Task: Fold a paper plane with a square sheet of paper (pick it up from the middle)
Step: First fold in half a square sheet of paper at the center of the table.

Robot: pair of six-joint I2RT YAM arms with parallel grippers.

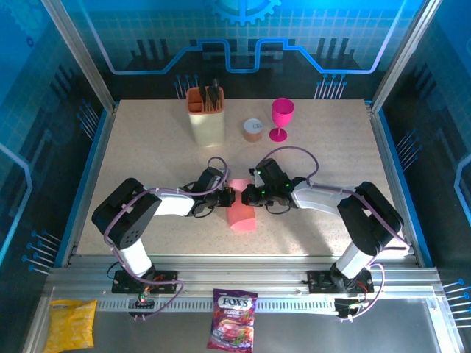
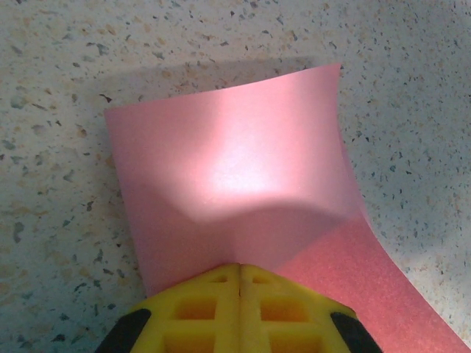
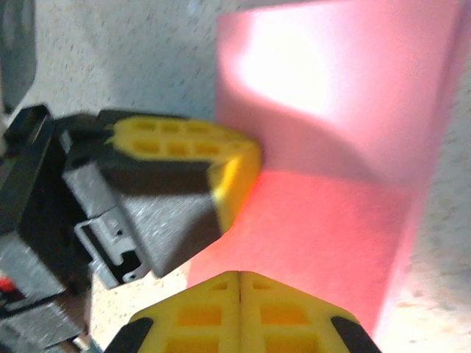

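Note:
The salmon-pink square sheet of paper (image 1: 243, 215) lies mid-table between both grippers. Seen from the left wrist, the paper (image 2: 235, 162) bows upward, its far half lifted and its near right part flat on the table. My left gripper (image 1: 232, 197) is shut, and the sheet runs smooth at its yellow tips (image 2: 240, 266), so whether it is pinched there is unclear. In the right wrist view the left gripper's fingers (image 3: 239, 173) meet the sheet's left edge at the bend. My right gripper (image 1: 252, 194) is shut, tips (image 3: 240, 273) over the flat part of the paper (image 3: 331, 220). Whether those tips touch it is unclear.
At the back stand a beige utensil holder (image 1: 206, 118), a small round tin (image 1: 253, 130) and a magenta goblet (image 1: 282, 118). On the front ledge, below the rail, lie a candy bag (image 1: 233, 318) and a yellow packet (image 1: 70, 323). Metal frame rails border the table.

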